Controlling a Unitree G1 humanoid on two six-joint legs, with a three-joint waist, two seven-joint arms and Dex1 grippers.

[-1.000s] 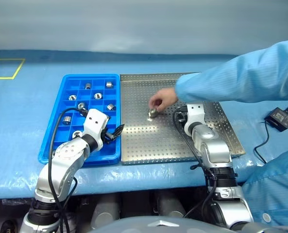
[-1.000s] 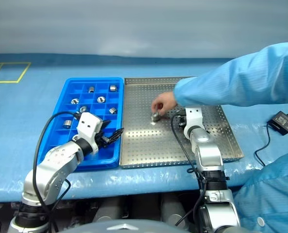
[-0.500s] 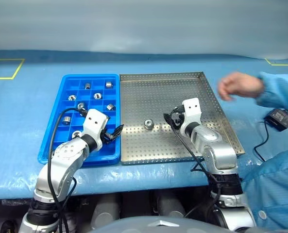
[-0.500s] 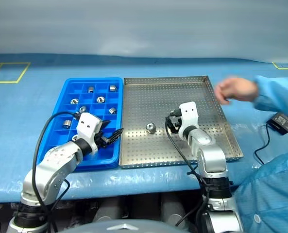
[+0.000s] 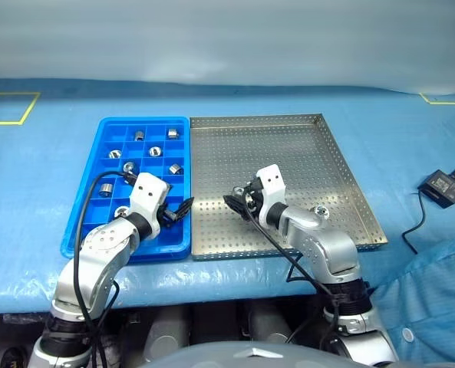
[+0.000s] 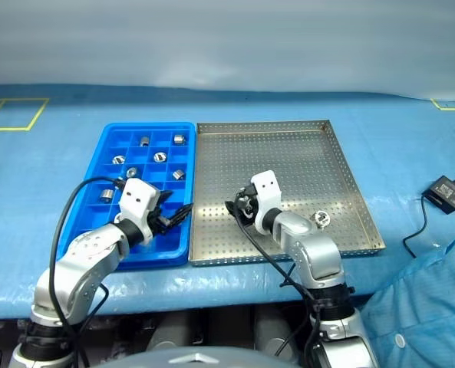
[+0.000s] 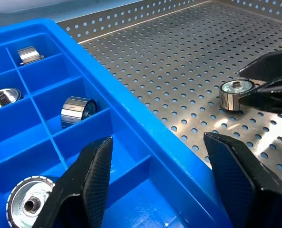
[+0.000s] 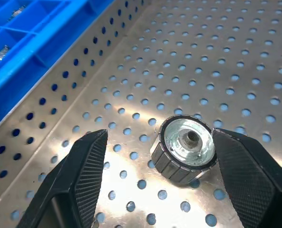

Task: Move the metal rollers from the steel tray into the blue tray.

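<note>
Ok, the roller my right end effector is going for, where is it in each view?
Left eye view: roller left of middle in the steel tray, at the right end effector.
Right eye view: same spot.
Left wrist view: on the perforated floor, beside black fingertips.
Right wrist view: between the open fingers.
Shared landmark: the blue tray, whose wall runs alongside the steel tray.

Both tools, left and right, gape.
</note>
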